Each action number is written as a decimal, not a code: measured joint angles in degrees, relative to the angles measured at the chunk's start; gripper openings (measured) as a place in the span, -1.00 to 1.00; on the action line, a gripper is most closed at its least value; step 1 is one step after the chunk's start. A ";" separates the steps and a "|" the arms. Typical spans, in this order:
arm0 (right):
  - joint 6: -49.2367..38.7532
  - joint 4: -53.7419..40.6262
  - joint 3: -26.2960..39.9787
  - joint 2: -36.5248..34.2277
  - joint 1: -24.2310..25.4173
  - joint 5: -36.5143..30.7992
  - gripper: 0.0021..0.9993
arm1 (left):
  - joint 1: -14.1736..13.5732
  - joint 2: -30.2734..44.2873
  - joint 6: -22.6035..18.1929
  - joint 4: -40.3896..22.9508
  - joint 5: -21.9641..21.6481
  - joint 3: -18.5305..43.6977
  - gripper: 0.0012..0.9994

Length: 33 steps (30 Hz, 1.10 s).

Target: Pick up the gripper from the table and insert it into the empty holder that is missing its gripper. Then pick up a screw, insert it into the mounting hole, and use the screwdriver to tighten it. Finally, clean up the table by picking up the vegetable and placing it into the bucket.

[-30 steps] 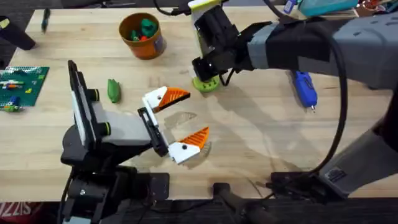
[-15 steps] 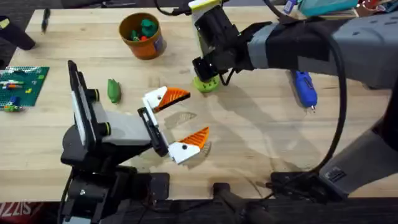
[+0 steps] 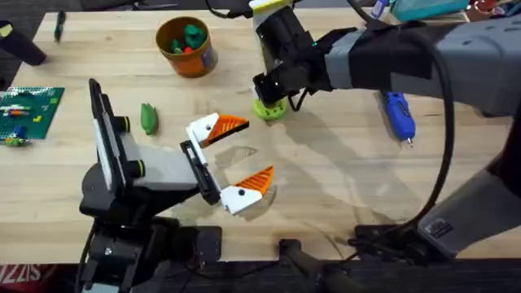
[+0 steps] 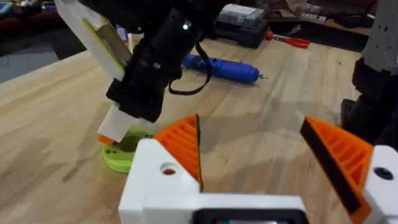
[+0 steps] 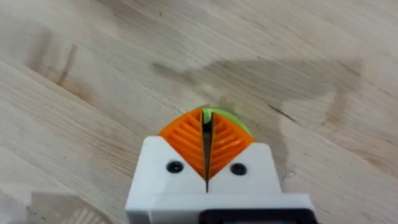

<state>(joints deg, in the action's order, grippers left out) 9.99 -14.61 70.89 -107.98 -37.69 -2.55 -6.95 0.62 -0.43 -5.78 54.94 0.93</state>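
Almost nothing has shifted since the earlier overhead frames: the right pincer point(image 3: 269, 95) has edged a shade toward the upper right over the green ring point(image 3: 269, 110), while everything else lies as it did. In the right wrist view that pincer point(image 5: 206, 146) has its orange pads point(image 5: 186, 140) pressed together with only a hairline seam between them, the ring's rim point(image 5: 231, 118) peeking out just behind; whether anything is nipped in the seam I cannot tell. The left pincer point(image 3: 236, 159), at centre frame, stands spread wide and empty, one pad point(image 4: 181, 144) well apart from the other in its wrist view. Outward from there, the vegetable point(image 3: 148, 117) lies at left of centre on the bare counter point(image 3: 326, 179), a glossy green pod, smooth and rounded; I judge it light, stiff and slippery, best pinched across its middle so it does not squirt out endwise. The bucket point(image 3: 186, 47), orange with a blue label, stands at upper left, upright, already holding small coloured bits; likely light enough to tip if nudged. The screwdriver point(image 3: 398, 115), slim and blue, lies at right with its thin bit toward the lower edge; probably rigid and apt to roll, so take it around the barrel.
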 joint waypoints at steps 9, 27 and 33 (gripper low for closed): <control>-0.38 0.00 0.00 0.02 0.00 0.00 -0.99 | 0.00 0.00 0.00 0.00 0.00 0.00 0.97; -0.62 -5.76 0.48 7.25 0.00 0.50 -0.99 | -0.01 0.00 0.00 0.00 0.00 0.00 0.97; -1.70 -13.07 6.32 10.41 0.00 2.33 -0.99 | -0.01 0.00 0.00 0.00 0.00 0.00 0.97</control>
<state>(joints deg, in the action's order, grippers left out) 8.29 -27.68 77.21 -97.57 -37.69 -0.22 -6.96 0.62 -0.43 -5.78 54.94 0.93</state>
